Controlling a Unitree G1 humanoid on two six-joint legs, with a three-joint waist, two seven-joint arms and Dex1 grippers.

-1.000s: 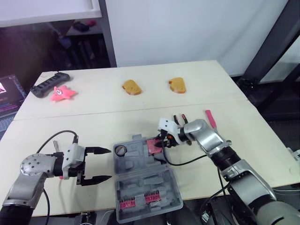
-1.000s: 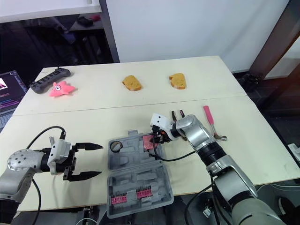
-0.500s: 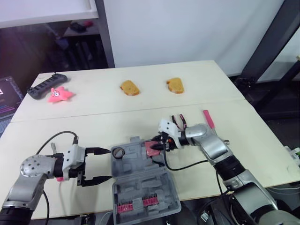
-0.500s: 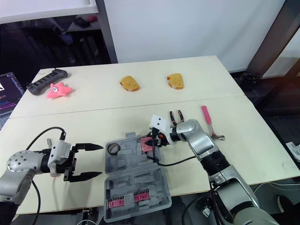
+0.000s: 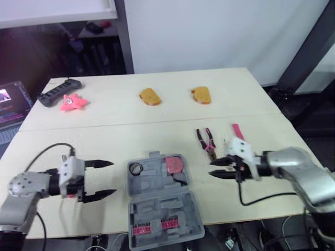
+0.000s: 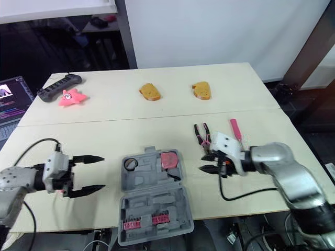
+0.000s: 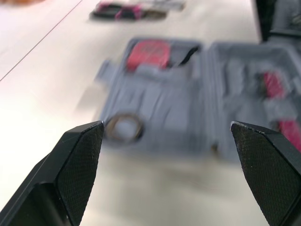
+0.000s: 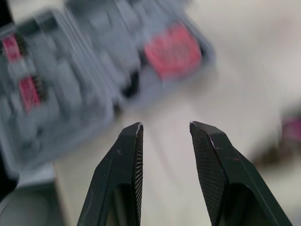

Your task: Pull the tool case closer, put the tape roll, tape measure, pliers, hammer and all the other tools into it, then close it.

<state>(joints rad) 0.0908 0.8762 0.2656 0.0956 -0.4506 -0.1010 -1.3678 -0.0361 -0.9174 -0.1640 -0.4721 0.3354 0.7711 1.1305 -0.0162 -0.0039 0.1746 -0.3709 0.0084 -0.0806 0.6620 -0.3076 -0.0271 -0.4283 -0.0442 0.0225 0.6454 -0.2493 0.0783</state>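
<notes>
The tool case lies open at the near edge of the worktop, with the tape roll and tape measure inside. Your right gripper hovers empty beside the pliers, fingers narrowly parted. The left gripper is empty, fingers wide. Next, grasp the pliers; the hammer should follow.

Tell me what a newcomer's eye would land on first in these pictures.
The open grey plastic tool case sits at the table's near edge, a red tape measure in it. The left gripper and right gripper flank it, both open, and black-handled pliers lie on the table just beyond the right one.
</notes>
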